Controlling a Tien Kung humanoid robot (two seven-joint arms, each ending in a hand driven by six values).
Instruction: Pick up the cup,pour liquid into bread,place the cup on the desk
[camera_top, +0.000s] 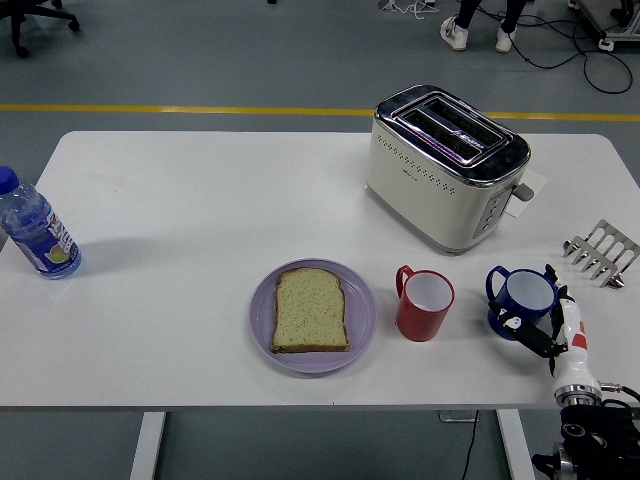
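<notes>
A blue cup stands on the white table at the front right, its handle to the left. A red cup stands just left of it. A slice of bread lies on a lilac plate left of the red cup. My right hand comes up from the lower right corner. Its fingers and thumb are spread around the blue cup's right side, close against it. The cup rests on the table. My left arm is out of view.
A cream and chrome toaster stands behind the cups. A metal toast rack sits at the right edge. A water bottle stands at the far left edge.
</notes>
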